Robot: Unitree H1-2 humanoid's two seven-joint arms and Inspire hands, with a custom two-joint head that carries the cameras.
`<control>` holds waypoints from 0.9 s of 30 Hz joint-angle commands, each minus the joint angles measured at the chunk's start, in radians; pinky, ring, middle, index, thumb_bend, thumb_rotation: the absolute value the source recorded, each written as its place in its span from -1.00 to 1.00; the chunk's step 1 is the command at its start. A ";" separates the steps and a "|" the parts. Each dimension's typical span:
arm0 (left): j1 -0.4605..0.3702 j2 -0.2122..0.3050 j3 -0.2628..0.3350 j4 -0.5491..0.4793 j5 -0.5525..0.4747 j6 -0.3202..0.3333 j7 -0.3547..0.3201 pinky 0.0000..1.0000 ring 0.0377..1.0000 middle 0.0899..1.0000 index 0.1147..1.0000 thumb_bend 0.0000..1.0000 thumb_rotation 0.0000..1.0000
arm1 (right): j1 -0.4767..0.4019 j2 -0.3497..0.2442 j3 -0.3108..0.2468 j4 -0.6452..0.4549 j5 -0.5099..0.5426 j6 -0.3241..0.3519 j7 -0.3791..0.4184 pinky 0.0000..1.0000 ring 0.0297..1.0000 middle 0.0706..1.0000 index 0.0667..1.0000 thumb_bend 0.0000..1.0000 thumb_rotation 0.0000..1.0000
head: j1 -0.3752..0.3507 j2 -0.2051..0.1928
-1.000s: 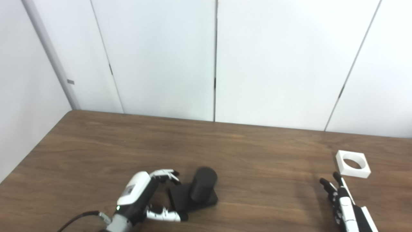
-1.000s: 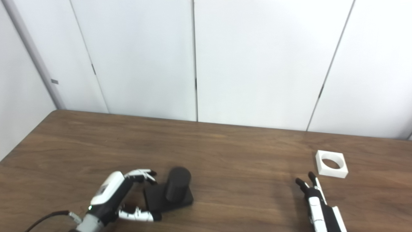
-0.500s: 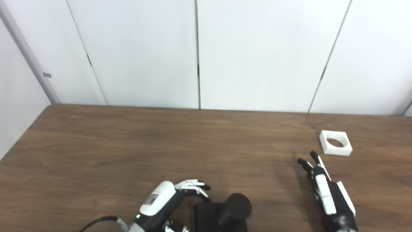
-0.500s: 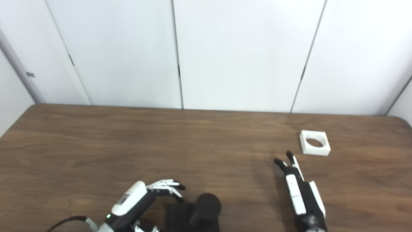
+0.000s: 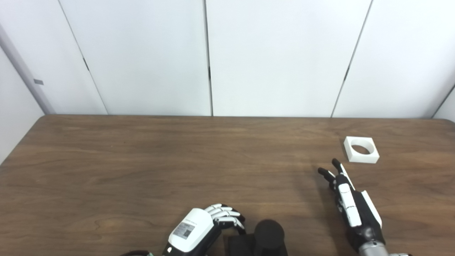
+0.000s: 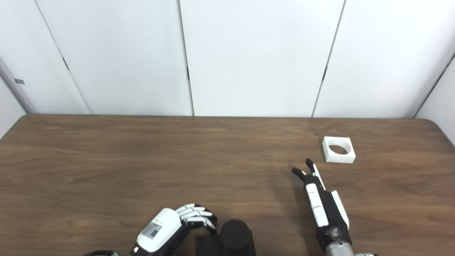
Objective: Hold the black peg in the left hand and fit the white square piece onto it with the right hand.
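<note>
Left eye view: brown table [image 5: 142,160] backed by white panels. At 6 o'clock, black peg [image 5: 269,233] upright on its dark base, cut by the bottom edge. Just at its 9 o'clock, left hand [image 5: 199,234], fingers [image 5: 227,217] curled toward the base, tips at its near corner; whether touching cannot be told. At 4 o'clock, right hand [image 5: 352,206] flat and low over the table, fingers straight and slightly spread, holding nothing, pointing toward 12. At 3 o'clock, white piece [image 5: 361,149] lying flat, round hole up, just beyond the right fingertips at their 1 o'clock, apart from them.

Right eye view: same layout. Peg [image 6: 234,236] at 6 o'clock, left hand [image 6: 167,227] close at its 9 o'clock with curled fingers. Right hand [image 6: 325,206] outstretched at 4 o'clock, empty. Piece [image 6: 338,149] at 3 o'clock, well apart from the peg.
</note>
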 commanded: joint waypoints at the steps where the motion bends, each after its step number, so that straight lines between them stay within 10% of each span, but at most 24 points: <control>1: 0.012 0.012 -0.010 0.051 0.117 0.064 -0.027 0.68 0.59 0.48 -0.15 0.03 -0.91 | 0.102 0.036 0.013 -0.050 0.005 -0.021 -0.009 1.00 0.91 0.76 1.00 0.05 1.00 | -0.005 0.006; 16: 0.017 -0.024 0.020 0.045 0.212 0.137 -0.034 0.66 0.58 0.45 -0.16 0.03 -0.91 | 0.103 0.035 -0.008 -0.094 0.043 0.020 -0.014 1.00 0.87 0.74 1.00 0.07 0.98 | -0.104 0.002; 27: 0.016 -0.015 0.037 -0.001 0.200 0.152 -0.100 0.59 0.54 0.44 -0.16 0.03 -0.91 | 0.020 -0.124 -0.090 -0.286 -0.089 0.196 0.016 0.88 0.83 0.73 0.83 0.25 -0.06 | -0.191 -0.013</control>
